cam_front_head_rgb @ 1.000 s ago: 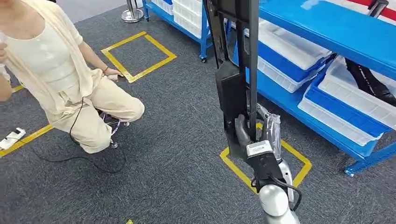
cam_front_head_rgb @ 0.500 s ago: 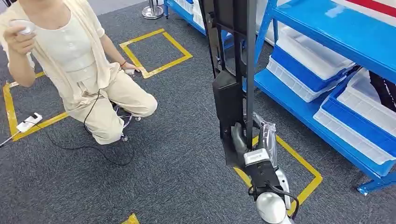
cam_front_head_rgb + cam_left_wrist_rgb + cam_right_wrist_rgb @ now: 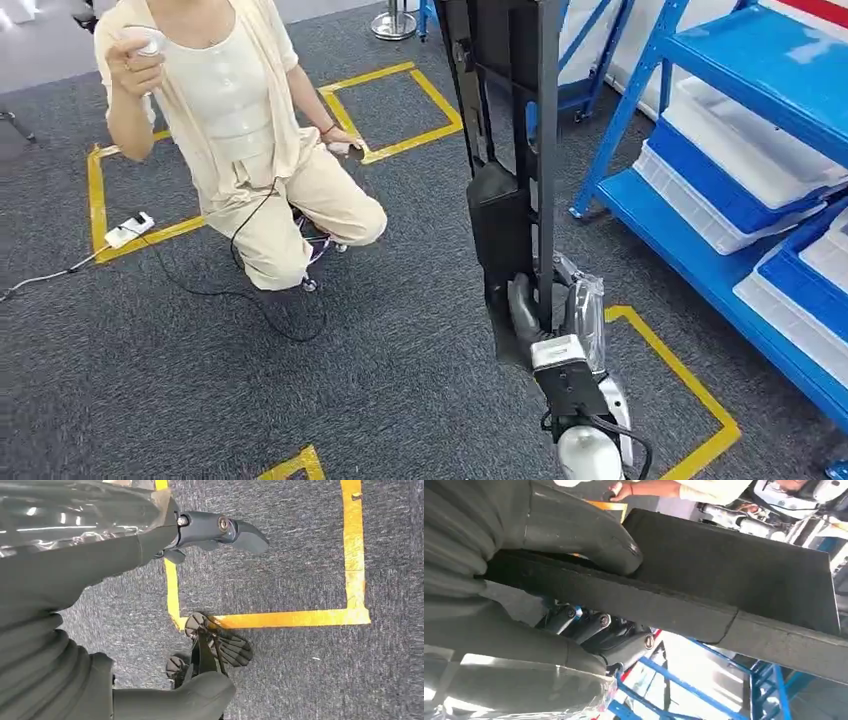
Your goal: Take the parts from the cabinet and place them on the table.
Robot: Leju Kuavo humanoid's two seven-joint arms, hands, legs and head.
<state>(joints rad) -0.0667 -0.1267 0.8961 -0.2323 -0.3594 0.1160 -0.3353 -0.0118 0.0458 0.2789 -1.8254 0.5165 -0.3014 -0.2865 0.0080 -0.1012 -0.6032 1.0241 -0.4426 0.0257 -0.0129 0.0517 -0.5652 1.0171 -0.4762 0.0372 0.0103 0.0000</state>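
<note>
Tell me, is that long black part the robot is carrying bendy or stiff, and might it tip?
Probably stiff: the long black part stands straight above the right hand without sagging. It may be tippy, since the hand grips only its lower end.

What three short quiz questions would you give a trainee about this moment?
1. True or false: the right hand grips the long black part.
2. What marks the carpet? A) yellow tape B) red paint C) white chalk
3. Fill in: the shelves beside the robot are ___ in colour.

Key: 1 true; 2 A; 3 blue.
</note>
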